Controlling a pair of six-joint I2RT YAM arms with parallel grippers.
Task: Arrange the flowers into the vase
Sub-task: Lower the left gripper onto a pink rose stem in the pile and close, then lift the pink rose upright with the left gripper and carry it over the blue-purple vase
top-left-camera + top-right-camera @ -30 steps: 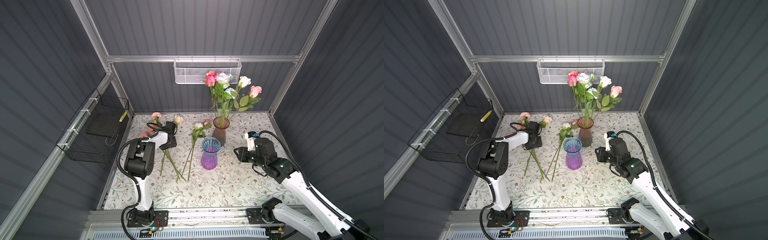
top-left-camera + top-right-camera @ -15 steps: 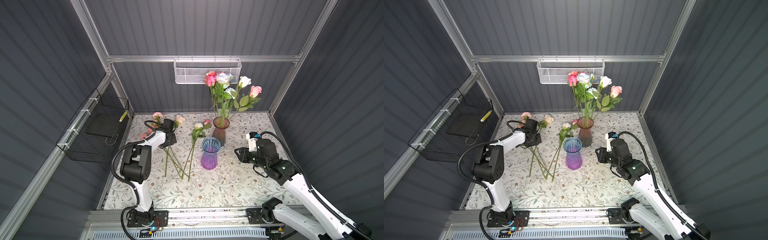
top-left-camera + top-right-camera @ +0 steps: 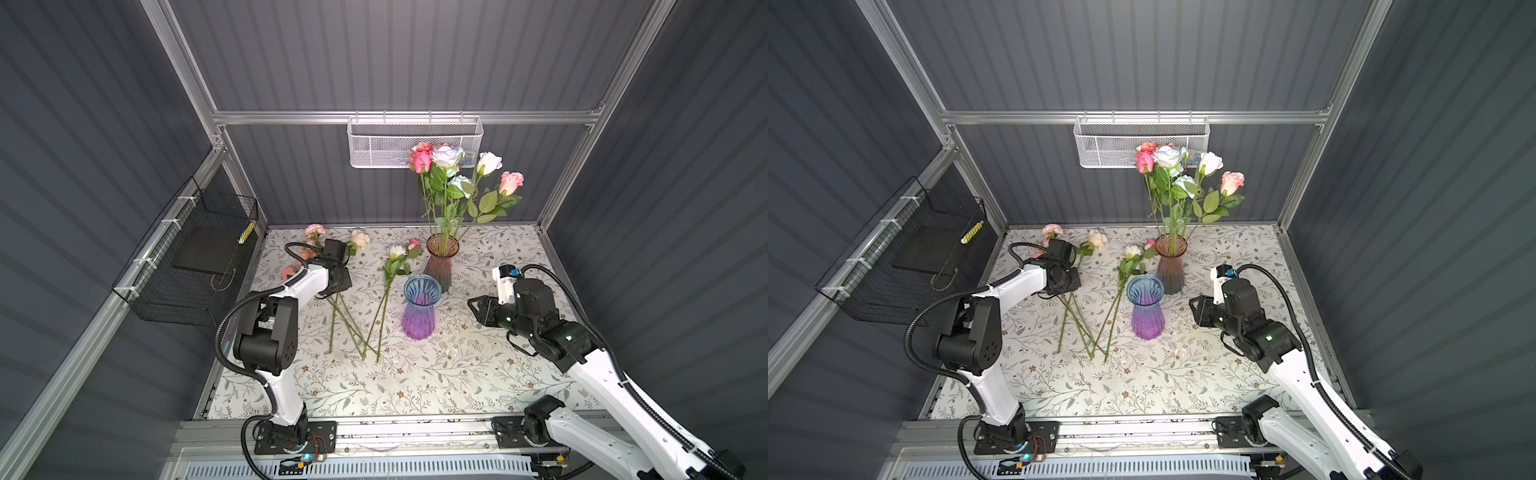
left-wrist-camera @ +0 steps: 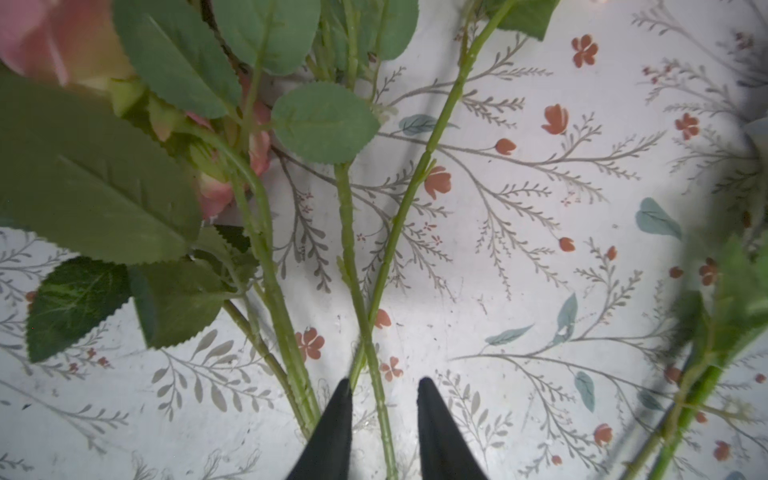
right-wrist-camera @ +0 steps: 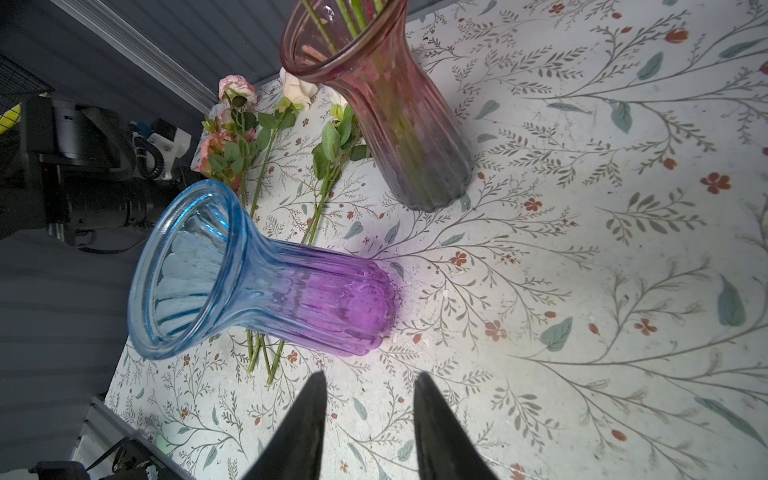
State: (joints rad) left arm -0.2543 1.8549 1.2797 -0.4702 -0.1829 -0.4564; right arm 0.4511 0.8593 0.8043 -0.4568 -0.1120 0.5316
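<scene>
Several flowers (image 3: 345,320) lie on the table at the left, their stems crossing; two more (image 3: 390,270) lie beside the vases. My left gripper (image 4: 384,380) is low over the left stems, open, with one green stem (image 4: 380,399) lying loose between its jaws and others just outside them. From above, the left gripper (image 3: 338,282) covers those stems. An empty blue-and-purple vase (image 3: 419,309) (image 5: 270,282) stands mid-table. Behind it a pink-brown vase (image 3: 440,266) (image 5: 399,124) holds several upright flowers (image 3: 453,183). My right gripper (image 5: 370,374) (image 3: 473,305) hovers right of the blue vase, open and empty.
A white mesh basket (image 3: 415,141) hangs on the back wall, just behind the tall blooms. A black wire basket (image 3: 195,257) is fixed to the left wall. The floral table (image 3: 457,374) has bare room at the front and to the right.
The left arm has shifted a little over the left stems, and those stems have slid slightly on the table. The right arm has hardly moved.
</scene>
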